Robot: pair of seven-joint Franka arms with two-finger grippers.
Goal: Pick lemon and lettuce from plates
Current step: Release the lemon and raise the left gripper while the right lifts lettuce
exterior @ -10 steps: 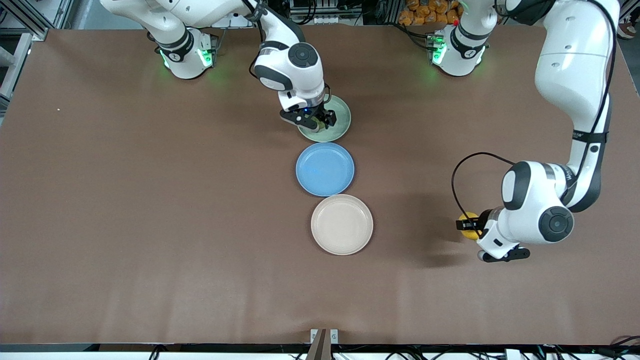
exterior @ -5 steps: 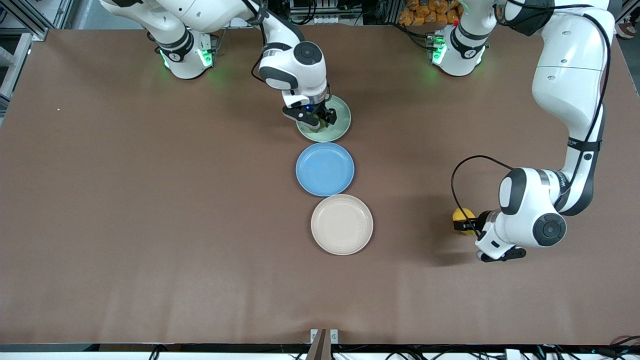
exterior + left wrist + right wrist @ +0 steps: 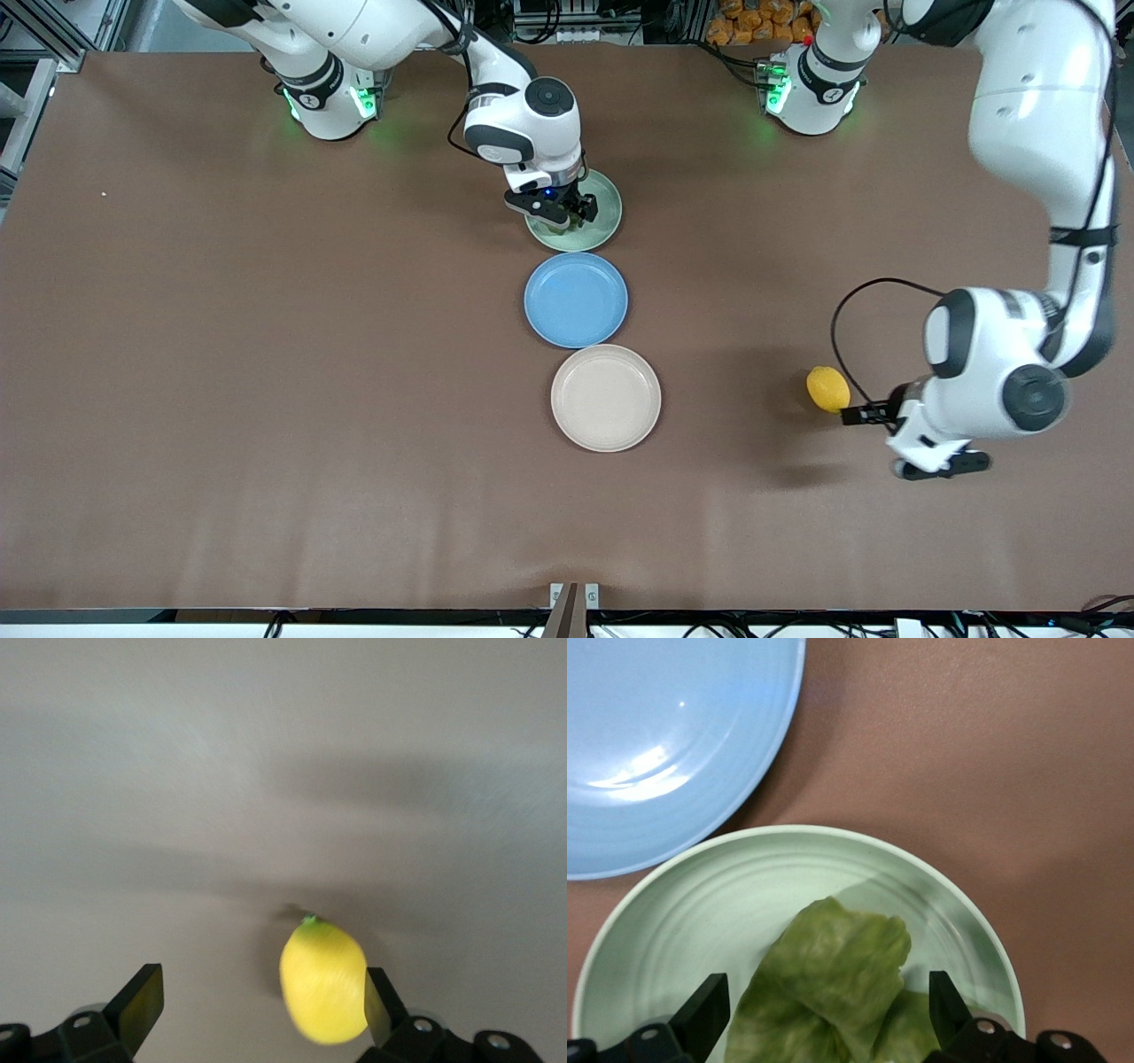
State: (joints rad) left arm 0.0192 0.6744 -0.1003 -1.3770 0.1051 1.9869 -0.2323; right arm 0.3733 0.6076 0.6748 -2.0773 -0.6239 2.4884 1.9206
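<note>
We are backing our left gripper [image 3: 864,414] away, fingers wide and holding nothing, from the lemon [image 3: 827,389], which a second ago sat between them and now lies on the surface at three o'clock from the beige plate [image 3: 606,398]. Our right gripper [image 3: 571,213] is hanging wide over the lettuce [image 3: 833,992] on the mint plate [image 3: 605,227]; the front view is hiding that leaf.
</note>
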